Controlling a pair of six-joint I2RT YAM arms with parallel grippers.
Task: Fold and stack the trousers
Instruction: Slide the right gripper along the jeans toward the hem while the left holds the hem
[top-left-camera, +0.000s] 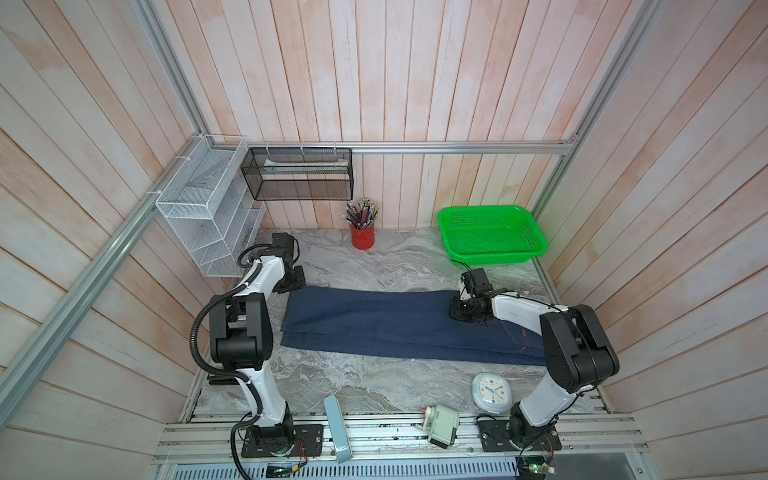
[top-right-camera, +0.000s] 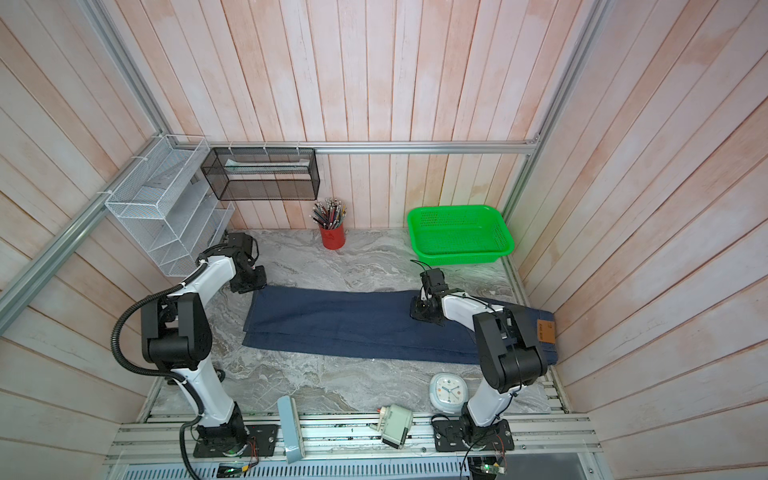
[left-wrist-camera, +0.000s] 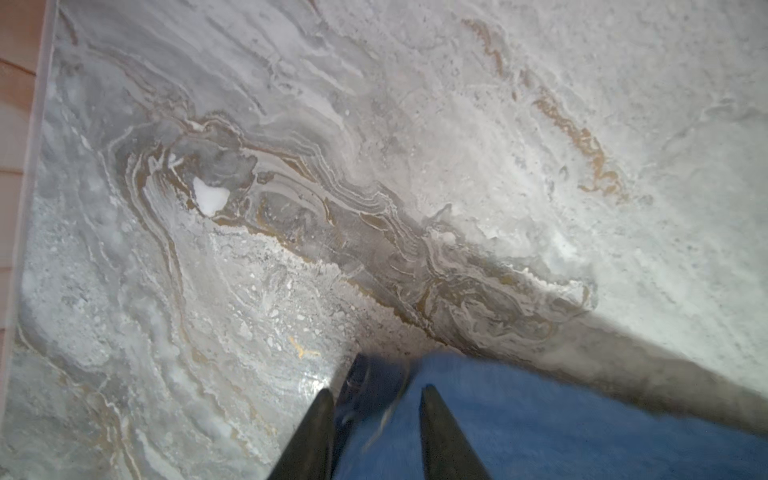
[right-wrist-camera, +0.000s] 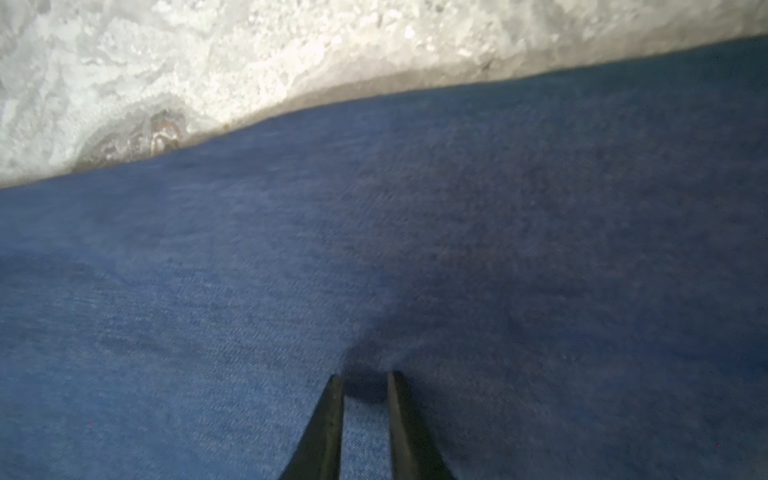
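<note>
The trousers (top-left-camera: 386, 326) (top-right-camera: 353, 324) lie flat across the marble table in both top views, dark navy denim doubled lengthwise. The leg ends point left and the waist lies right, with its tan patch (top-right-camera: 545, 332) showing past the right arm. My left gripper (top-left-camera: 294, 286) (left-wrist-camera: 377, 390) is at the far left corner of the leg ends. It is open, with the blurred denim corner (left-wrist-camera: 519, 419) lying loose between and below its fingers. My right gripper (top-left-camera: 467, 313) (right-wrist-camera: 365, 376) points down onto the upper thigh of the trousers (right-wrist-camera: 374, 249), its fingers slightly open with their tips on the denim.
A green basket (top-left-camera: 492, 237) stands at the back right and a red cup of pencils (top-left-camera: 362, 239) at the back middle. Wire racks (top-left-camera: 208, 208) hang on the left wall. A clock (top-left-camera: 492, 392), a small grey device (top-left-camera: 441, 424) and a blue-grey bar (top-left-camera: 336, 430) lie along the front edge.
</note>
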